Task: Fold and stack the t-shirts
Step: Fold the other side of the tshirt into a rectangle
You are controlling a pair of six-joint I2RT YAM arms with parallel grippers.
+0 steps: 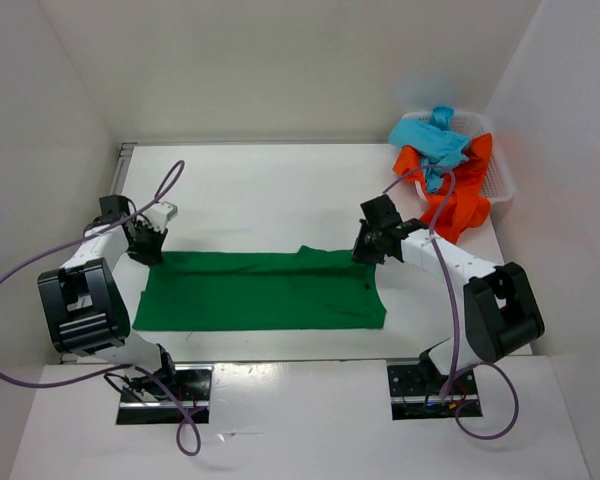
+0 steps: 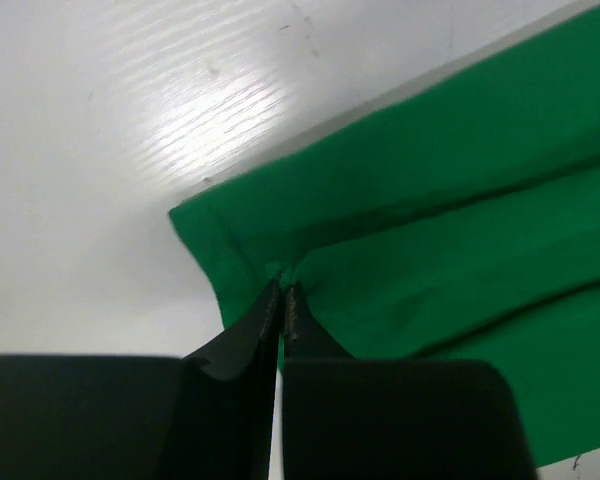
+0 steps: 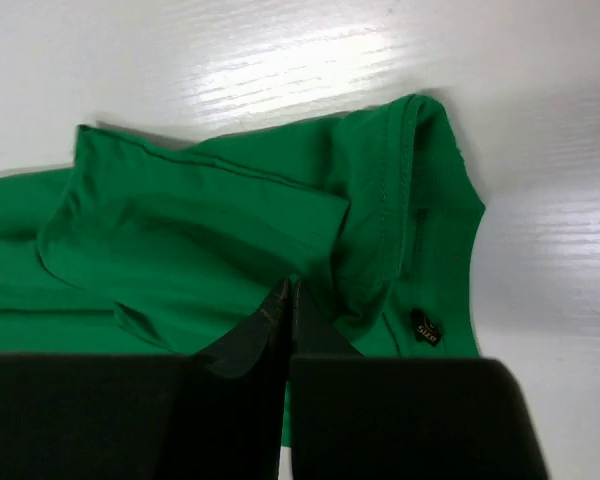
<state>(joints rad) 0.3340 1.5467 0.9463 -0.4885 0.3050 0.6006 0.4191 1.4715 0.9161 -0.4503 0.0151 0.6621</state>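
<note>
Well, the left gripper is pinched shut on the far-left corner of the dark green cloth t-shirt, spread as a long strip on the white table. The right gripper clamps its right end, by the collar. Farther right, a crumpled turquoise-blue t-shirt and a bright orange-red t-shirt spill from a white plastic mesh basket.

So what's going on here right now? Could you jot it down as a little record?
green t-shirt: laid flat on the table, a long strip
left fingers: shut, pinching cloth near its far left corner
right fingers: shut, pinching cloth beside the collar
turquoise t-shirt: crumpled in the basket, far right
orange-red t-shirt: crumpled beneath it, spilling over the basket's near rim
stack: not started
</note>
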